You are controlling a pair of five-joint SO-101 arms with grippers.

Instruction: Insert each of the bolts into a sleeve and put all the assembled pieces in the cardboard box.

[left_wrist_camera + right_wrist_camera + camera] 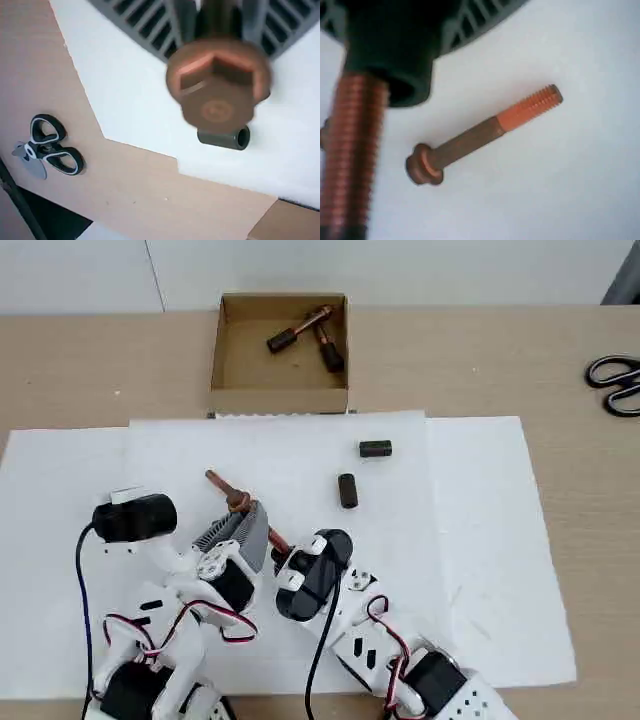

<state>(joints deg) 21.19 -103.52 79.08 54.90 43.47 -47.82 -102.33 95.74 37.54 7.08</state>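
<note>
My left gripper point(252, 527), grey and ribbed, is shut on a copper bolt point(218, 85) whose hex head faces the left wrist camera. The bolt's shank point(279, 541) runs toward my right gripper point(296, 562). That gripper is shut on a black sleeve point(387, 60), and the threaded end point(351, 150) of the held bolt meets the sleeve's mouth. A loose bolt point(224, 489) point(480, 134) lies on the white paper just beyond the left gripper. Two loose black sleeves point(375, 448) point(347, 490) lie farther out on the paper; one sleeve point(223, 137) shows behind the bolt head.
The cardboard box point(280, 396) stands at the paper's far edge with two assembled pieces point(300, 329) point(329, 350) inside. Scissors point(614, 385) point(48, 150) lie on the bare wooden table at the far right. White paper point(480, 540) covers the work area.
</note>
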